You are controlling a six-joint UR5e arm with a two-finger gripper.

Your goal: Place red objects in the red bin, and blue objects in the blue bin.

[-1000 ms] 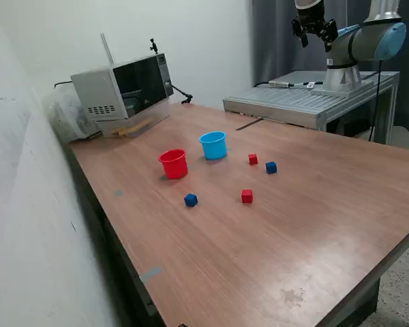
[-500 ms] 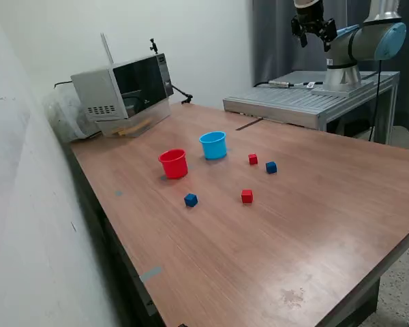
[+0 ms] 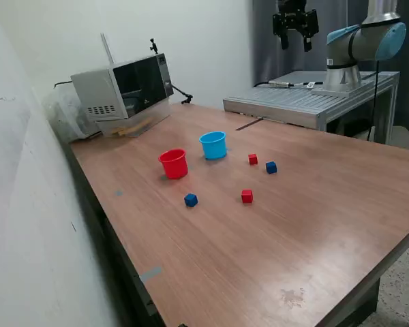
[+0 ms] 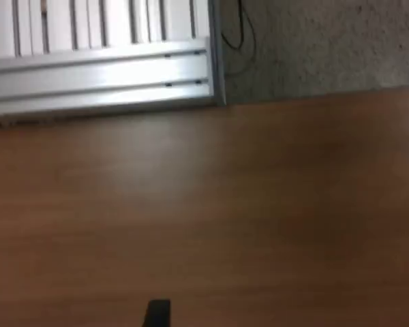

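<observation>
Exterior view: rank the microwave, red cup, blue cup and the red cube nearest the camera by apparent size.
1. Microwave, far largest.
2. Red cup and blue cup look alike; no ranking.
3. Red cube, smallest.

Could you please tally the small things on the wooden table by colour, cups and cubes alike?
Red cubes: 2, one near the blue cup, one nearer the camera
Dark blue cubes: 2
Red cup: 1
Light blue cup: 1
By colour: red 3, blue 3
Total: 6
</observation>
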